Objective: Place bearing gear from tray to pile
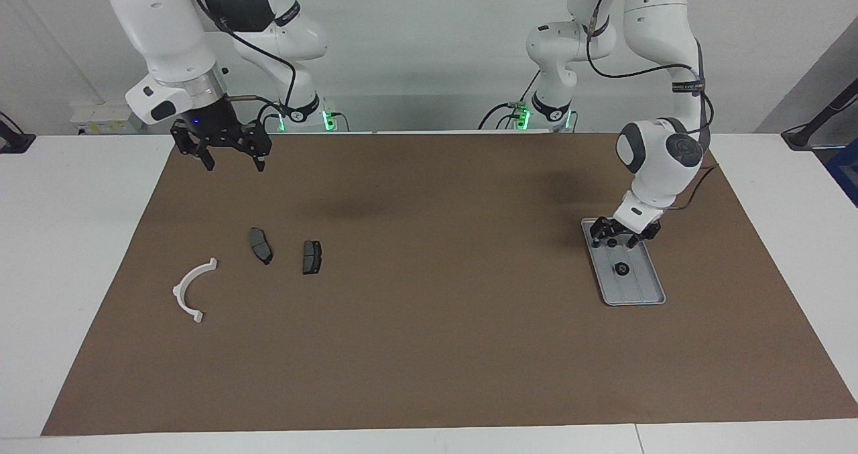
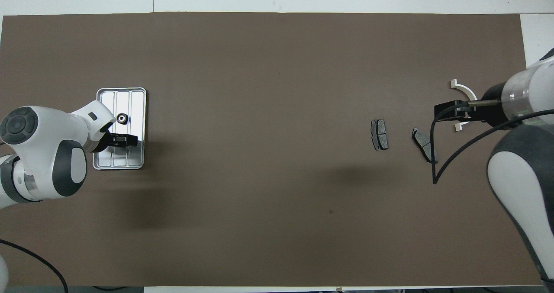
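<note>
From above, my left claw (image 2: 125, 140) sits over the end of the tray (image 2: 130, 98) nearer my base, with the bearing gear (image 2: 121, 119) lying in the tray just past its tips. Toward my right arm's end of the bench (image 2: 259, 89), my right claw (image 2: 446, 111) hangs up in the air, covering part of the white bracket (image 2: 463, 89). Two dark brake pads (image 2: 379, 134) lie beside it, apart from each other; one pad (image 2: 425, 144) is crossed by my cable (image 2: 454, 163).

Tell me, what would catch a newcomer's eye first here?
Likely the left gripper low over the silver tray, close to a small dark bearing gear lying in it. At the right arm's end lies the pile: a white curved bracket beside two dark brake pads, with the right gripper raised, on the move.
</note>
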You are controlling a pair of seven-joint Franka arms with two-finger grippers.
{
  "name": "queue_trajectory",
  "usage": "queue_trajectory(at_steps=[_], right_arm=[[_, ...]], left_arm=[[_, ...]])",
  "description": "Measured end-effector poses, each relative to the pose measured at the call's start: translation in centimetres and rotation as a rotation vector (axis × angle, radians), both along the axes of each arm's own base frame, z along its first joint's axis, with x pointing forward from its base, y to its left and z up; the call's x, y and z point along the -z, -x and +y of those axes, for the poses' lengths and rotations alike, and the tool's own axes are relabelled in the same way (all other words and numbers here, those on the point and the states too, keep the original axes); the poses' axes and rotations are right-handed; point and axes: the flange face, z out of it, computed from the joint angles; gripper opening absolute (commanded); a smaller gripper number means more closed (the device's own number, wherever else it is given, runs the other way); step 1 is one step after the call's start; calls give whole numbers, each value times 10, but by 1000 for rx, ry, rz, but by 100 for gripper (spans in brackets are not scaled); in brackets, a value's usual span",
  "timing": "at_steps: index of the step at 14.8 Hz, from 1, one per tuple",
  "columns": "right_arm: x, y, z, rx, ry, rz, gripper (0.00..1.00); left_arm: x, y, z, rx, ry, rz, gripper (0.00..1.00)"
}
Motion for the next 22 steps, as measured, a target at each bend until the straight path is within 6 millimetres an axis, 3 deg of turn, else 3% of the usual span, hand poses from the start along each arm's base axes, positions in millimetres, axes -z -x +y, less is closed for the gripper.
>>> queue_trajectory(at_steps=[1,7,11,13,14,16,18,20,22], right_arm=[[17,-5,2,21,-2,-5,100],[93,-38,19,71,-10,-9,100],[107,-43,20,71,-9,-4,100],[106,-44,20,71,-10,-6,100],[106,-44,20,71,-10,-6,100],[106,-44,20,71,-10,-7,100],[106,-44,20,71,-10,-7,100],[106,-44,20,71,-10,-7,100],[106,-44,20,71,-10,-7,100]], left_arm=[[-1,0,0,0,0,-3,0],[-9,-1,1,-6,1,-16,0],[-20,-9,0,-13,3,-7,0],[-41,-22,-6,-44,8,3,0],[-54,-28,-20,-74,11,3,0],[-70,-33,-82,-162,24,-10,0],[-73,-17,-168,-250,40,-14,0],[-67,10,-250,-340,58,-24,0],[-45,36,-315,-410,44,-42,0]])
